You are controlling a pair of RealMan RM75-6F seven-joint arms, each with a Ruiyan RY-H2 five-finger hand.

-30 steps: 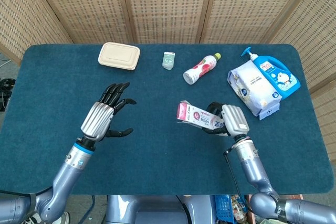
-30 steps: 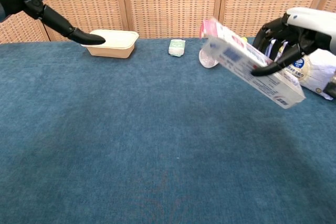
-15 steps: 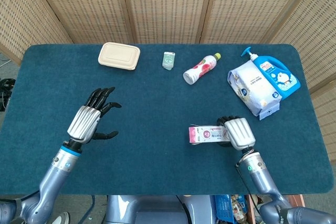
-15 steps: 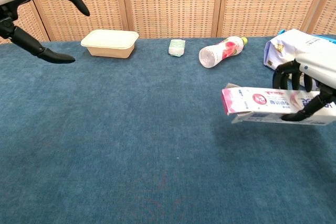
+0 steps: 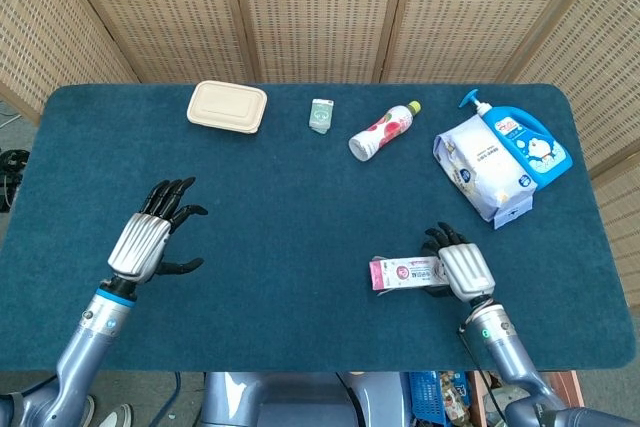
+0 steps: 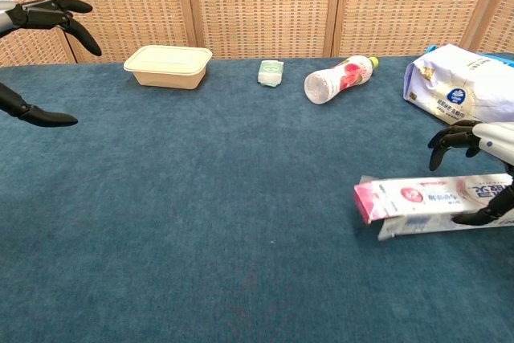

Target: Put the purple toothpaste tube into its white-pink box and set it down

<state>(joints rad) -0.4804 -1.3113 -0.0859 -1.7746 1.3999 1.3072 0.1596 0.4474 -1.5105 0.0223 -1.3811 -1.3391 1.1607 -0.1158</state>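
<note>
Near the end by the look of it: no purple tube visible loose anywhere, so it is presumably already inside the long white-pink cardboard toothpaste box [image 5: 404,273], though the frames can't confirm that. The box lies lengthwise at or just above the dark blue cloth desk [image 5: 300,247]; in the chest view its pink flap end looks slightly ajar and touchdown isn't clear. Right robot hand [image 5: 463,267] sits at the box's right end, black fingers [image 6: 451,139] arched over the top and thumb below, opening, so release is already under way. The box sticks out to the left of that hand, toward desk centre. Left robot hand [image 5: 152,234] is well apart on the far left, fingers spread, holding nothing.
</note>
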